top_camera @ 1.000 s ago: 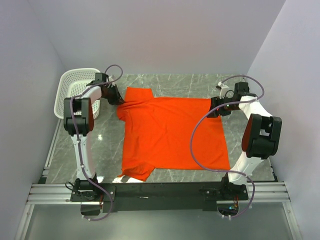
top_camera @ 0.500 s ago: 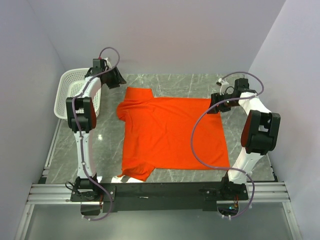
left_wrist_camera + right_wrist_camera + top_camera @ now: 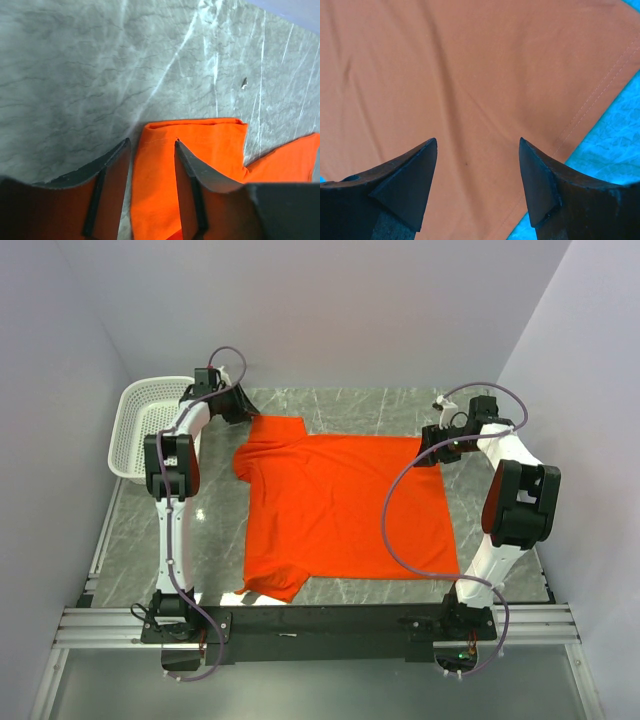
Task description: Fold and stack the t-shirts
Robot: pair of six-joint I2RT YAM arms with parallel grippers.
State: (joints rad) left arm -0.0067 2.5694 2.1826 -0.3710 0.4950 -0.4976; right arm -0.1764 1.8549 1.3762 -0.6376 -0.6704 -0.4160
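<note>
Where the two arms are bolted at the near edge, we see the marble bench [image 3: 210, 530] stretch away, with the orange t-shirt [image 3: 340, 510] spread flat across its middle, collar to the left and hem to the right. Farther back on the right, the right jaws hang wide apart just above the shirt's far hem corner, holding nothing. At the far left, the left jaws stand partly apart over the far sleeve [image 3: 200, 145], its edge showing between them, and they grip nothing. Beside that arm, at the bench's far left corner, sits a white basket [image 3: 140, 425].
</note>
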